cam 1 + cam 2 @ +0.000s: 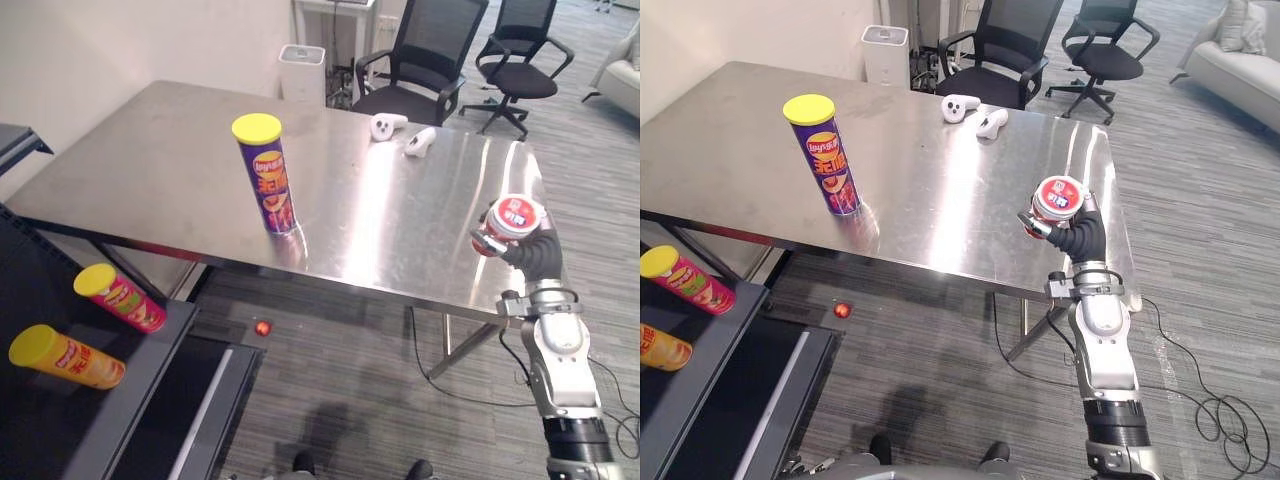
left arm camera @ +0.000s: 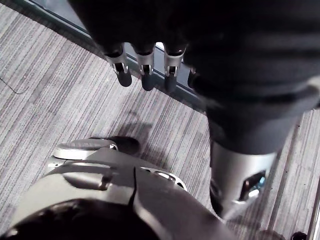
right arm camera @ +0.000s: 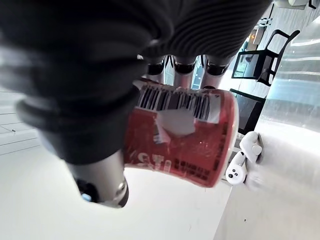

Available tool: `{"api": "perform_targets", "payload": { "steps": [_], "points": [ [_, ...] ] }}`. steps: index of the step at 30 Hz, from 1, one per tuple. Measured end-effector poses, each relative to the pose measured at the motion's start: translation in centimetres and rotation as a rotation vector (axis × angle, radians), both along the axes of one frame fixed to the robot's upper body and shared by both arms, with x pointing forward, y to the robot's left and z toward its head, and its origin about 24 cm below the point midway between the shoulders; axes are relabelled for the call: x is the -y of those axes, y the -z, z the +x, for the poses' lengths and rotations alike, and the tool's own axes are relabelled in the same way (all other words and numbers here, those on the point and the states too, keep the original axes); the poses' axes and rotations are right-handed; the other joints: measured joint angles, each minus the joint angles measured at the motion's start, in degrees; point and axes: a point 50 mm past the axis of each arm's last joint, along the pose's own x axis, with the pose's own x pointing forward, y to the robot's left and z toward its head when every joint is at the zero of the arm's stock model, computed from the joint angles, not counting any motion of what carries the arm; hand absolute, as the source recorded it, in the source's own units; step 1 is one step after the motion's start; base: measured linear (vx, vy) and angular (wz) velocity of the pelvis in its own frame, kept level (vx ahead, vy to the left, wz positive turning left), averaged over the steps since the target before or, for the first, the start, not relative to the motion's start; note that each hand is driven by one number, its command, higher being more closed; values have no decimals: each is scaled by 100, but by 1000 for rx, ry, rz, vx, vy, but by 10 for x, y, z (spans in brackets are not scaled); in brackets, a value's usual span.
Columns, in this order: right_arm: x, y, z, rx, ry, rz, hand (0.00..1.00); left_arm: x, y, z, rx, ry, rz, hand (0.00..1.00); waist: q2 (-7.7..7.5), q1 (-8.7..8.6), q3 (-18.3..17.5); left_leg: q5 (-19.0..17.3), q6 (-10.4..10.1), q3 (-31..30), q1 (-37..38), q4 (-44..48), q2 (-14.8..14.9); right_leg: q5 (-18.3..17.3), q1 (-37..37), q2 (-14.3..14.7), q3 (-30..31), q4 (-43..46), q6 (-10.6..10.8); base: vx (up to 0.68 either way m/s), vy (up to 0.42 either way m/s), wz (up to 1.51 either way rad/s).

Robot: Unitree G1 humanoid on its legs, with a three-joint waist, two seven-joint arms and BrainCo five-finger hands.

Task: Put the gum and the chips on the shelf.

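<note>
Gum: red canister at 4 o'clock in the head view, over the near right edge of the steel table; it looks to be held off the surface.
Right hand: fingers and thumb wrapped round the canister's side, lid facing up.
Chips: purple can with a yellow lid, upright on the table at 10 o'clock from the gum, well apart, untouched.
Shelf: dark deck at 8 o'clock, lower than the table. A pink can and an orange can stand upright on it.
Left hand: fingers hang straight above the carpet, holding nothing.
Step, as judged: gum grasped and in carry; chips not yet begun.
Next move: likely a long swing toward 8 o'clock, then setting the canister on bare deck clear of the standing cans.
Also on table: two white controllers, 12 o'clock side.
</note>
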Motion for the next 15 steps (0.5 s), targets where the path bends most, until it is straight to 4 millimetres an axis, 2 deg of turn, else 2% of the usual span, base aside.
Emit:
{"api": "perform_targets", "payload": {
  "steps": [6, 10, 15],
  "points": [
    [2, 6, -3, -25, 4, -2, 100, 0, 0, -1, -6, -1, -2, 0, 18, -5, -28, -39, -21, 137, 29, 63, -34, -33, -90, -60, 210, 115, 6, -50, 1, -13],
    [6, 13, -8, -52, 17, -3, 100, 4, 2, -5, -17, -7, -13, 0, 115, 1, -138, -30, -21, 122, -23, 81, 5, -115, -85, -33, 210, 123, 1, -47, -36, 2],
    [2, 20, -7, -84, -9, 7, 100, 2, 2, -6, -24, -42, -22, 0, 180, 11, -161, -129, -74, -240, -485, 663, 174, -217, -69, 50, -123, 173, -74, -15, -66, 31]
  ]
}}
